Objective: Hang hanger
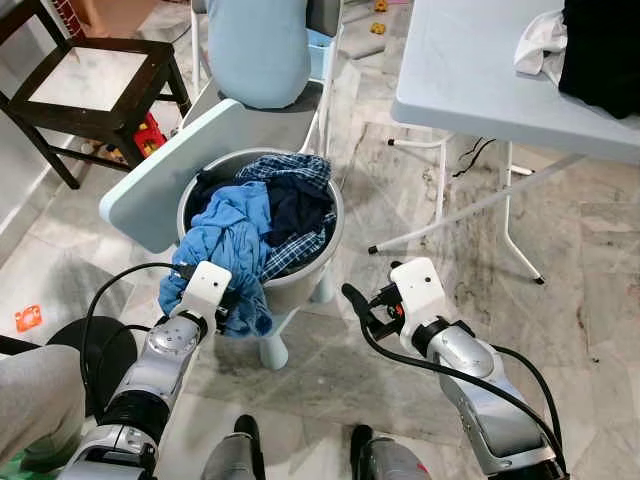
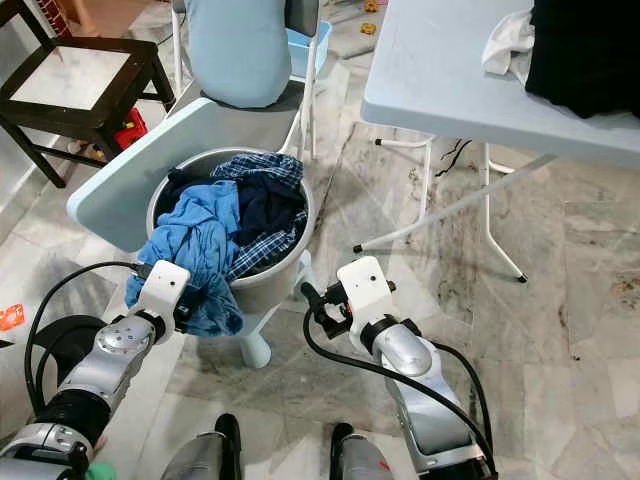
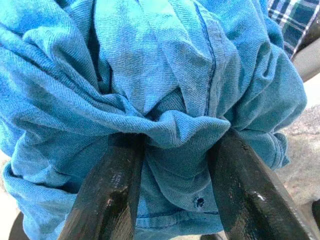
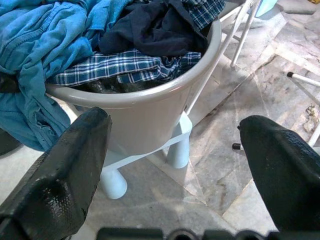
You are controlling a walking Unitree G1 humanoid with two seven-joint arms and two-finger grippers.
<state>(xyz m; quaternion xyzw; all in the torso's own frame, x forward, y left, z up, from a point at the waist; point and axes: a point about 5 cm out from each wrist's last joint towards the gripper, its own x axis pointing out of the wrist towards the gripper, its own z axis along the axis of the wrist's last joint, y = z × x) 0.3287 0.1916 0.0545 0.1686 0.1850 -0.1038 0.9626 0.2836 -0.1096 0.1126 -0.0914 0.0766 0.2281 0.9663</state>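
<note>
Laundry bucket (image 1: 300,280): grey, round, standing on a small white stool (image 1: 272,345) on the marble floor; the reference point for every item below.

Blue shirt (image 1: 228,240): draped over the bucket's near rim and hanging down its outer wall.

Left gripper (image 3: 170,165): at the bucket's near rim, jaws closed on a bunched fold of the blue shirt, probably to lift it clear of the pile.

Right gripper (image 4: 175,150): beside the bucket, apart from it, jaws wide and holding nothing; likely kept free to help.

Plaid shirt (image 4: 135,65) and dark garment (image 4: 150,30): inside the bucket, behind the blue shirt.

Desk (image 1: 470,80): beyond the bucket on the right gripper's side, carrying black cloth (image 1: 605,50) and white cloth (image 1: 540,45).

Hanger: cannot be made out anywhere.

Chair (image 1: 290,115): just behind the bucket.
</note>
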